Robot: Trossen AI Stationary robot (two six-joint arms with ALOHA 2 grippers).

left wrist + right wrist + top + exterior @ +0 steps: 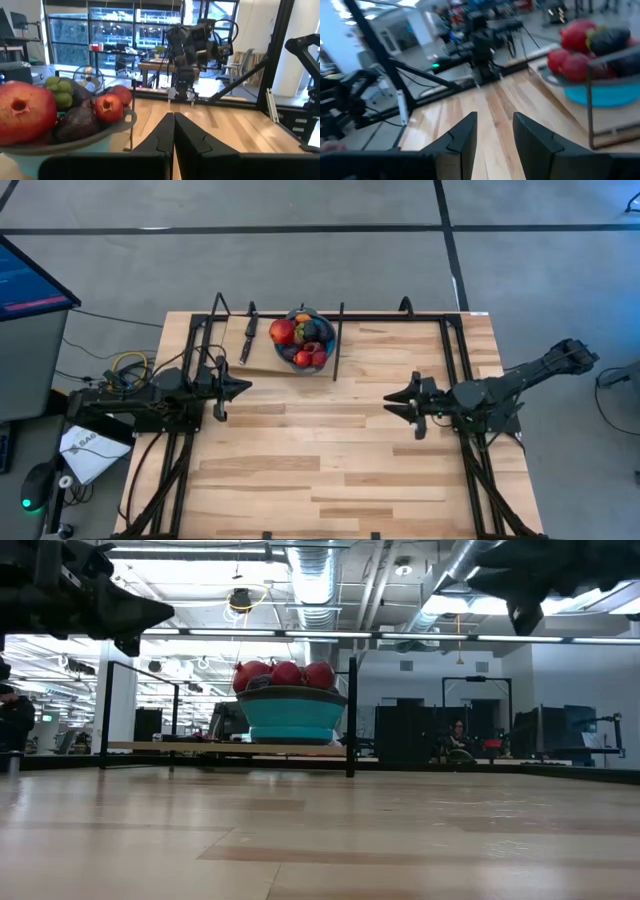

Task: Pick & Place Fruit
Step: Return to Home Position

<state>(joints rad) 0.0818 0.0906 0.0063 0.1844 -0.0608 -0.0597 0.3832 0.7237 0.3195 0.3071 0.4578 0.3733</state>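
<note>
The fruit [303,340] lies piled in a round blue bowl [326,330] near the table's far edge. Red, dark purple, orange and greenish pieces show. In the low view red pieces [285,674] rise above the bowl's rim [293,712]. My left gripper [247,387] hovers shut over the table's left part, near of the bowl, touching nothing; its wrist view shows the fruit [109,107] close beside the shut gripper [173,125]. My right gripper [388,400] hovers open over the table's right part, holding nothing [495,130]; the fruit [570,50] shows farther off.
A black-handled knife [248,338] lies on a wooden board [262,362] left of the bowl, and the bowl stands on that board. A black metal frame [340,340] runs along the table's far and side edges. Bare wood [320,450] spreads between and near of the arms.
</note>
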